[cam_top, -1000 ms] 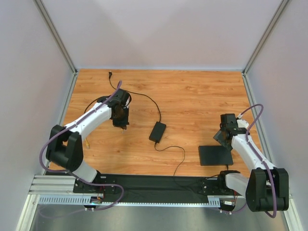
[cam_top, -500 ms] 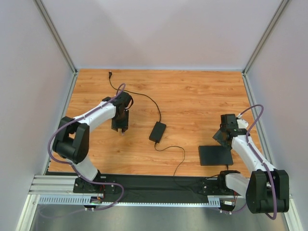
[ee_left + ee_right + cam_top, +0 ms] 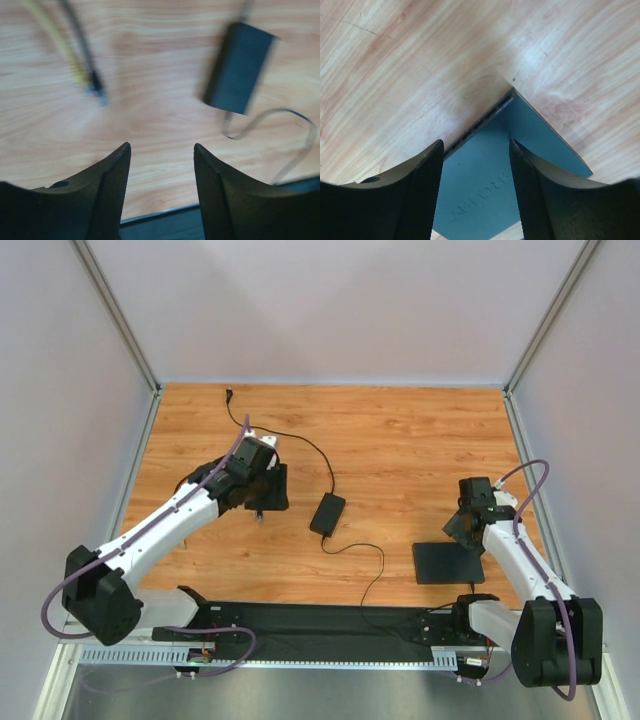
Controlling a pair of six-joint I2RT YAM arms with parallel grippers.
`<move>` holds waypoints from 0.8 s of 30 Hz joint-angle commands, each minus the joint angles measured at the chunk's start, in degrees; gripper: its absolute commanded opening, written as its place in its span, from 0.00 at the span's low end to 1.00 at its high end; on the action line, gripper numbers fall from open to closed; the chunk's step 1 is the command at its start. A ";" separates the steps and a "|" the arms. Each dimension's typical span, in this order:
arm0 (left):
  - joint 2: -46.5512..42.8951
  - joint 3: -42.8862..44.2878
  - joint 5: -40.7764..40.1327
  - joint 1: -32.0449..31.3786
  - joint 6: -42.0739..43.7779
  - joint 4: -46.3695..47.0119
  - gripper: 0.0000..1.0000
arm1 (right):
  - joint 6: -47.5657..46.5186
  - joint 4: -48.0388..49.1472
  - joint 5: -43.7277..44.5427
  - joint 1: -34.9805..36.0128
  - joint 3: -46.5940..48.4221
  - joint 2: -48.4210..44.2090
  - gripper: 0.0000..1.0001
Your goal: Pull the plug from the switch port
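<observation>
Hovering wide over the switch (image 3: 487,195) by the right edge of the desk (image 3: 400,430), your right gripper (image 3: 475,147) looks ready to brace it.

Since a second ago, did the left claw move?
Yes. The left gripper has shifted right in the top view, nearer the small black brick, which stayed put.

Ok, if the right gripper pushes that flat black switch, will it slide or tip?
It would probably slide, not tip: the switch lies flat on the smooth wooden table as a thin slab. It looks rigid, with straight edges and a sharp corner in the right wrist view. Its low edge offers the open right gripper little to catch, so a push might ride over it.
</observation>
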 commanded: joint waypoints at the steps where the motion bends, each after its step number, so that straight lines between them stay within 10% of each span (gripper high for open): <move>1: -1.90 -1.94 11.87 -7.87 -3.75 9.42 0.58 | 2.23 -5.95 -0.31 0.33 3.75 -2.34 0.57; 11: 17.07 5.25 20.57 -26.53 -5.60 22.11 0.60 | 10.04 -14.49 -4.52 -1.15 4.64 -12.43 0.61; 24: 37.20 18.25 30.78 -30.85 -11.84 35.03 0.56 | 11.47 -14.07 -9.97 -13.02 -1.78 -19.13 0.70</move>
